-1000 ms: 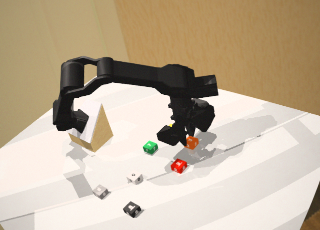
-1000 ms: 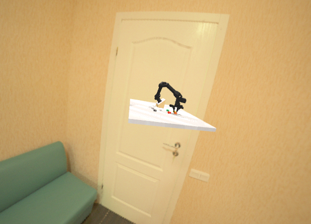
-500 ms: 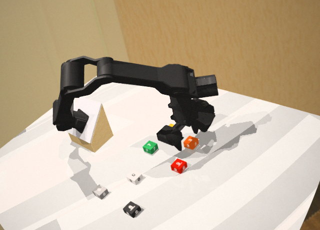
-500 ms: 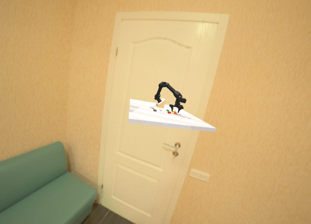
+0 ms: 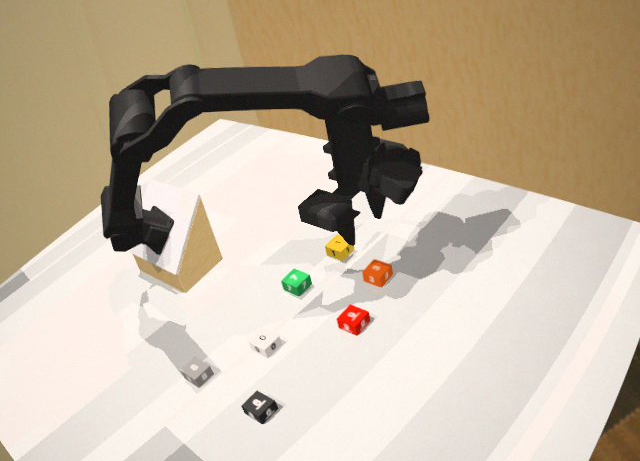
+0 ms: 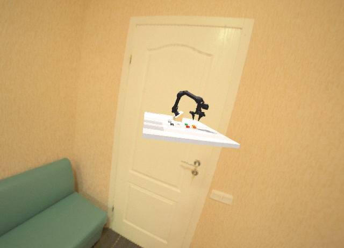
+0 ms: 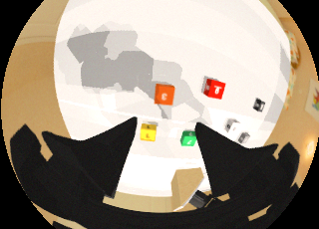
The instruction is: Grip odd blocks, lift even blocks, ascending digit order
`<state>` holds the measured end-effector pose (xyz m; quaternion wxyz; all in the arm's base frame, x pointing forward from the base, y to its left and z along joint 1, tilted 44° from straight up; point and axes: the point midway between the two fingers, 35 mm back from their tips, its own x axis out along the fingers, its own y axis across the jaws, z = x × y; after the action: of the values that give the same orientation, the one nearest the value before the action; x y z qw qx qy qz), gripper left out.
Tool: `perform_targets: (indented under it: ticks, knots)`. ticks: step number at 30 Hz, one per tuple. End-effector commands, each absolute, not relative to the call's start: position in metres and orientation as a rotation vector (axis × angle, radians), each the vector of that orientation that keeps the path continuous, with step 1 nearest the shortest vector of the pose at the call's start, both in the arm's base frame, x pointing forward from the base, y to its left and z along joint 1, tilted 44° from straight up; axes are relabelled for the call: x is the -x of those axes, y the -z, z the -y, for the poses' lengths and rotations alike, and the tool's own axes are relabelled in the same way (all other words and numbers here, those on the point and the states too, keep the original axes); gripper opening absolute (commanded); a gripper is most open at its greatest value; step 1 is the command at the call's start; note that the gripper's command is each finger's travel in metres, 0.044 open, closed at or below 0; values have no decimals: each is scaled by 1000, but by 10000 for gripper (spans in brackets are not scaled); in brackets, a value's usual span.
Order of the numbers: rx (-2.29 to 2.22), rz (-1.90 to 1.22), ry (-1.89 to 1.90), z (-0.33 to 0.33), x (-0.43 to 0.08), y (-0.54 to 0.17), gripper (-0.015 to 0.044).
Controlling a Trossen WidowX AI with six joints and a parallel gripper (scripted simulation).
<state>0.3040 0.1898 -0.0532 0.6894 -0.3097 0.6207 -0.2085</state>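
Observation:
My gripper (image 5: 366,230) (image 6: 195,120) (image 7: 166,123) is open and empty, raised above the table. One fingertip overlaps the yellow block's edge in the top view. The yellow block (image 5: 337,249) (image 7: 148,132) shows 1. The orange block (image 5: 377,273) (image 7: 164,95) shows 3. The green block (image 5: 296,282) (image 7: 188,138) shows 7. The white block (image 5: 265,344) (image 7: 232,125) shows 0. The red block (image 5: 353,320) (image 7: 214,89) and black block (image 5: 259,407) (image 7: 259,105) show underlined digits, 6 or 9. The grey block (image 5: 196,372) (image 7: 243,137) has an unclear digit. All rest on the table.
A wooden wedge (image 5: 201,249) (image 7: 184,185) with a white sloping face stands beside the arm's base. The white table (image 5: 465,394) (image 6: 188,140) carries broad shadows. Its far edge lies behind the gripper in the top view.

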Motion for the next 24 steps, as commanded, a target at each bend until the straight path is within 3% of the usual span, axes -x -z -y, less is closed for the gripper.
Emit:
perform_targets:
  ticks: [1,3,14,24]
  knots:
    - [679,-1378,453,-214,-297,26,164]
    - [679,-1378,453,-214,-297,26,120]
    - [679,-1379,452,-213,-299,24,120]
    - [671,-1382,432,-110,-350,-86,120]
